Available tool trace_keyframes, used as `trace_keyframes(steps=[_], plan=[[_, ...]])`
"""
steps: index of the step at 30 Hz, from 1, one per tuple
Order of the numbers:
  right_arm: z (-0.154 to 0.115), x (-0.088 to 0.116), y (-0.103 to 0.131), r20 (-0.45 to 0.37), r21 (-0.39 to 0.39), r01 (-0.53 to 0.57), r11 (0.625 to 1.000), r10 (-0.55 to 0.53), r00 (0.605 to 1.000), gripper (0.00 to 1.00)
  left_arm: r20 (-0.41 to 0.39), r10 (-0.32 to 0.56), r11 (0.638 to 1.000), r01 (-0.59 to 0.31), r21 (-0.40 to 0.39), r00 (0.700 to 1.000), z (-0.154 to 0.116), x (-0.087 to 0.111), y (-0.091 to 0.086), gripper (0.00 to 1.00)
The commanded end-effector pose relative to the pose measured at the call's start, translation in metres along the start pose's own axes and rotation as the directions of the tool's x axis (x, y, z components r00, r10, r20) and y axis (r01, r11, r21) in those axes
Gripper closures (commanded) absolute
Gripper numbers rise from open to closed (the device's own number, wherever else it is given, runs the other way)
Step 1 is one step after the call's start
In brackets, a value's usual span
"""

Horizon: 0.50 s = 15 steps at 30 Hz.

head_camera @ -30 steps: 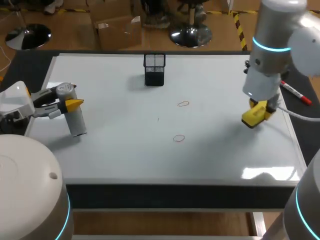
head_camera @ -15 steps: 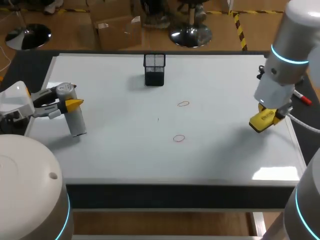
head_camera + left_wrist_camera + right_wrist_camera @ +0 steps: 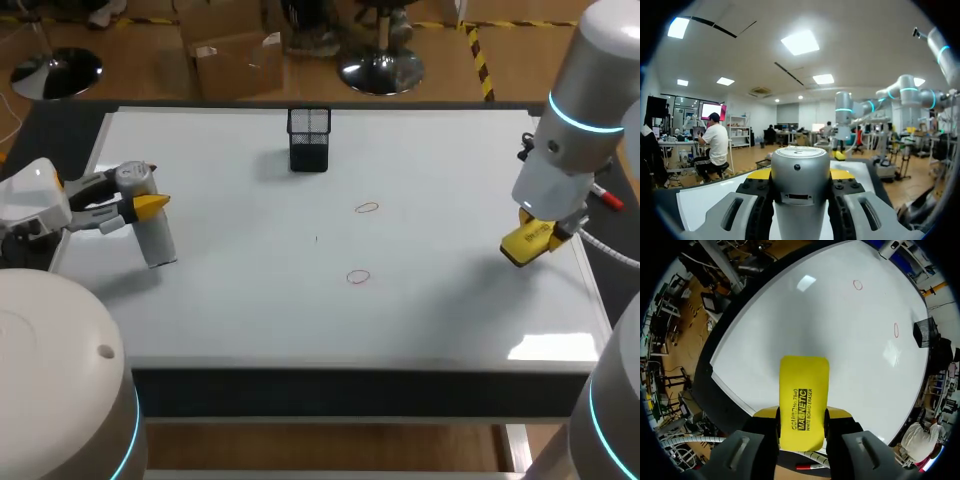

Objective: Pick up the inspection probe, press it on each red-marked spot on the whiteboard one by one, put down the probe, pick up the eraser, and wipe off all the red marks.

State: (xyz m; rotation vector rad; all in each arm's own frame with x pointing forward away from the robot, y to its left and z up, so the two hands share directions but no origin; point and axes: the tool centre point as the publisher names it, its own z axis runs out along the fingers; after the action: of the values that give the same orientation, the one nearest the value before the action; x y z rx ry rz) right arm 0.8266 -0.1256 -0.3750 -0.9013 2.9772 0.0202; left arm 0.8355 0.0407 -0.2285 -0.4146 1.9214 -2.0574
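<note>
The inspection probe [image 3: 150, 228], a grey cylinder with a silver cap, stands upright at the whiteboard's [image 3: 250, 310] left side. My left gripper [image 3: 140, 196] is shut on its upper part. In the left wrist view the probe [image 3: 800, 167] fills the gap between the fingers of that gripper [image 3: 800, 177]. My right gripper [image 3: 537, 230] is shut on the yellow eraser [image 3: 522, 245] above the board's right edge. The right wrist view shows the eraser [image 3: 802, 390] sticking out ahead of the right gripper [image 3: 801, 416]. Two small red ovals [image 3: 367, 208] [image 3: 358, 277] are drawn near the board's middle.
A black mesh pen holder [image 3: 309, 138] stands at the back centre of the board. A red marker [image 3: 598, 192] lies just beyond the board's right edge, behind my right arm. Both red ovals [image 3: 857, 284] [image 3: 896, 330] and the holder [image 3: 921, 333] lie far to the left of the right gripper.
My right arm has carried the eraser to the right, toward the board's right edge. The left gripper and the probe have shifted very slightly.
</note>
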Motion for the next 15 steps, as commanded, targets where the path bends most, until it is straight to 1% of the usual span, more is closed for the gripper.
trace_keyframes(steps=[1, 6, 15], plan=[[0.0, 0.0, 0.0, -0.001, 0.003, 0.002, 1.0, -0.002, 1.0, 1.0, -0.061, 0.006, 1.0, -0.005, 0.016, 0.998, 0.02, -0.009, -0.006, 1.0], [0.0, 0.0, 0.0, -0.001, 0.003, 0.002, 1.0, -0.002, 1.0, 1.0, -0.151, 0.031, 0.999, -0.028, 0.022, 0.988, 0.051, -0.004, -0.016, 1.0], [0.0, 0.0, 0.0, -0.001, 0.003, 0.002, 1.0, -0.002, 1.0, 1.0, -0.291, 0.014, 1.0, -0.011, 0.012, 0.957, 0.101, 0.005, -0.024, 1.0]])
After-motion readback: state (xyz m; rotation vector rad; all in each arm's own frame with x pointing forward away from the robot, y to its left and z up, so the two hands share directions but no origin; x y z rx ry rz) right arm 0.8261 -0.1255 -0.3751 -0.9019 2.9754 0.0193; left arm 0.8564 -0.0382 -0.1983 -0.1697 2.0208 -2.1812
